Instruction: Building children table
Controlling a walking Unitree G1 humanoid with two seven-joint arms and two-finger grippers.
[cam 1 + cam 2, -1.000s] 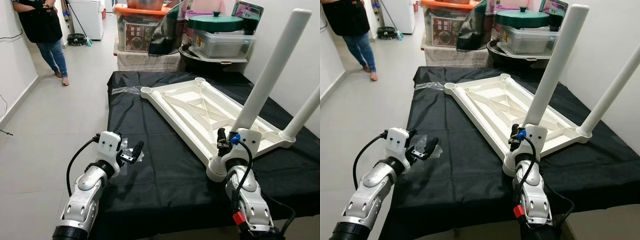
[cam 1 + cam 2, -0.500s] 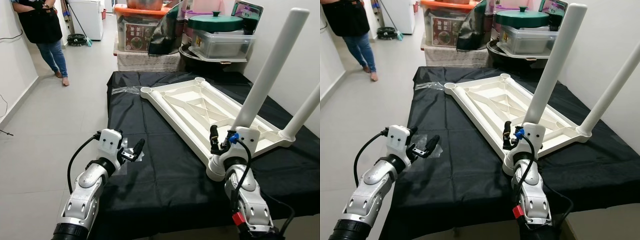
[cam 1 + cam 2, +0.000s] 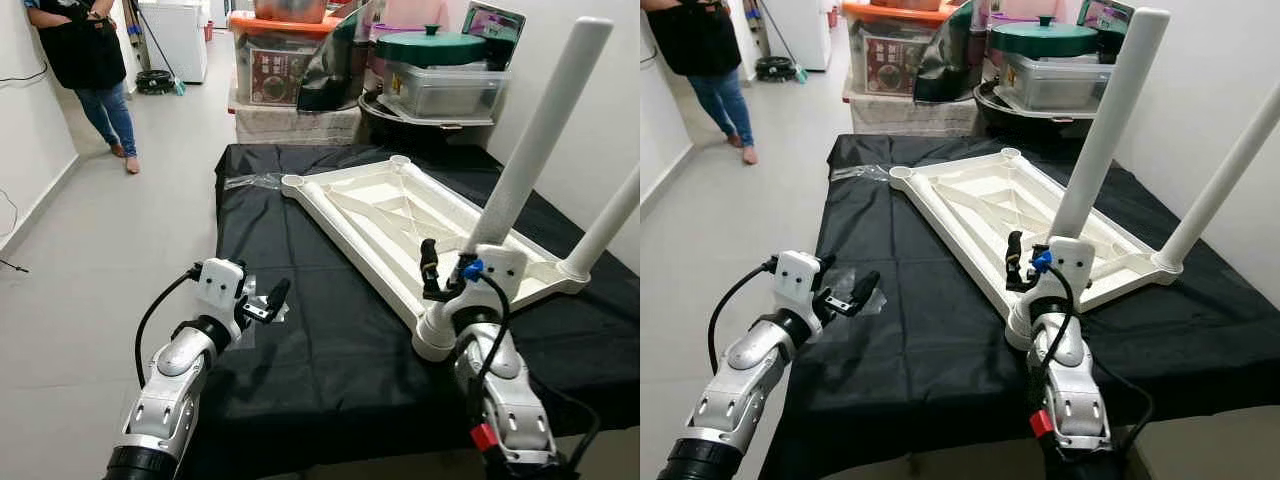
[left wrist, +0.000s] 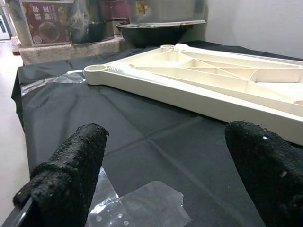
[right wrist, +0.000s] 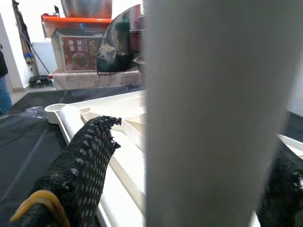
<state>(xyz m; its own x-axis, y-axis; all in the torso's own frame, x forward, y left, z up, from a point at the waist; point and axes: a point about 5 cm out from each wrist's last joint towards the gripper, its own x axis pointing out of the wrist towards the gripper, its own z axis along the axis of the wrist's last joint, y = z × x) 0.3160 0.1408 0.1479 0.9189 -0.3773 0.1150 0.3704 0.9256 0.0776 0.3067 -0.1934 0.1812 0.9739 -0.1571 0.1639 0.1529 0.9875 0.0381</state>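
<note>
Tabletop: white plastic children's tabletop (image 3: 400,215), inverted on the black-covered worktop (image 3: 320,350).
Near leg: white table leg (image 3: 540,130), upright in tabletop's near corner socket.
Far leg: second leg (image 3: 610,220), upright in the tabletop's right corner.
Right hand (image 3: 445,275): at near leg's base, fingers straddling it, not clenched.
Left hand (image 3: 270,300): released, well left of tabletop, above clear plastic wrap (image 4: 142,208).
Person (image 3: 85,60): standing on floor beyond tabletop.

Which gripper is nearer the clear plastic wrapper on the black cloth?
Left. The left gripper hovers right over the plastic wrapper; the right gripper is across the cloth at the table leg.
</note>
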